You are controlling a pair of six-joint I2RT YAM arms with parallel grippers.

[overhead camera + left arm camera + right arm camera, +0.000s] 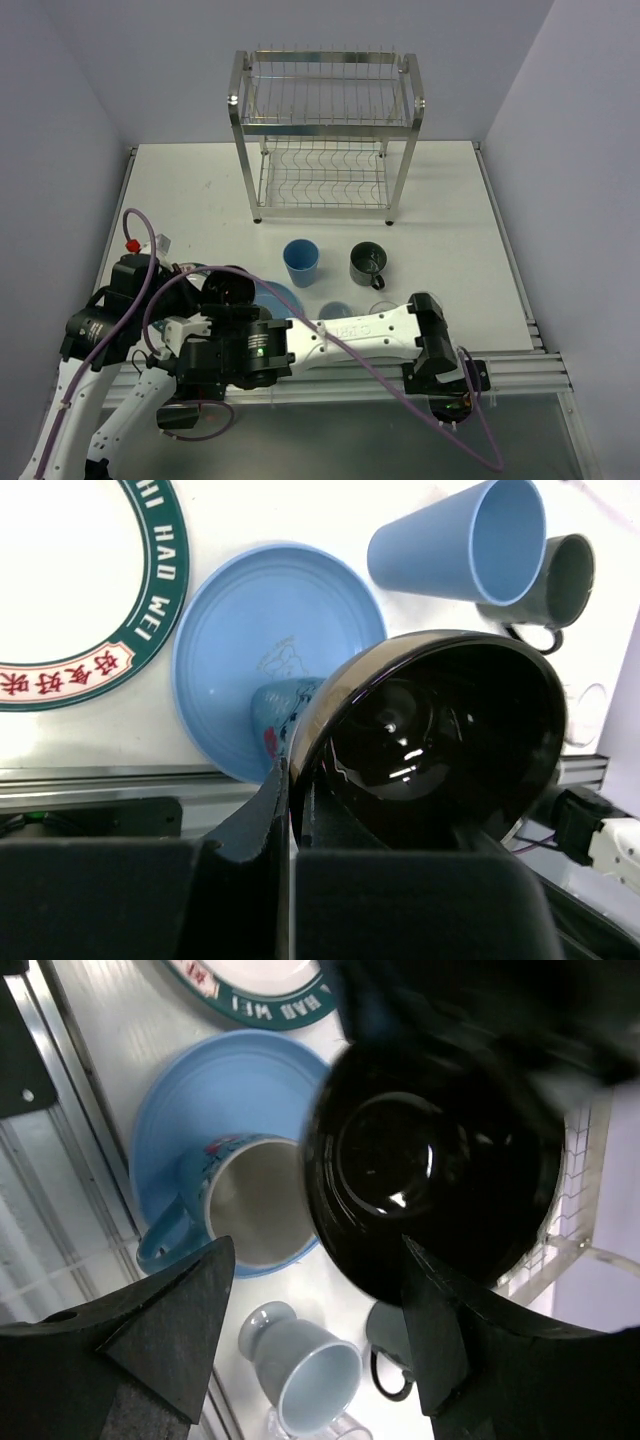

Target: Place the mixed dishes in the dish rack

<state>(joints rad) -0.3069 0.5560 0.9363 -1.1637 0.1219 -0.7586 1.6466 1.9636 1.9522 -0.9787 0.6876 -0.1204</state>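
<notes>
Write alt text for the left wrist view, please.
The left pincer is shut on the rim of a black bowl, its glossy inside facing the camera. Behind it: blue plate bearing a pale blue mug, blue tumbler, dark mug, green-rimmed white plate.

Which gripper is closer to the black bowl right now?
Left. The left gripper is clamped on the rim of the black bowl; the right gripper is open, pointed at it, not gripping.

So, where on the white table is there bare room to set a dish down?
Bare: the white table left of the steel wire dish rack, and the wide patch right of the dark mug. Crowded: the near middle, around the blue tumbler, blue plate and pale blue mug.
</notes>
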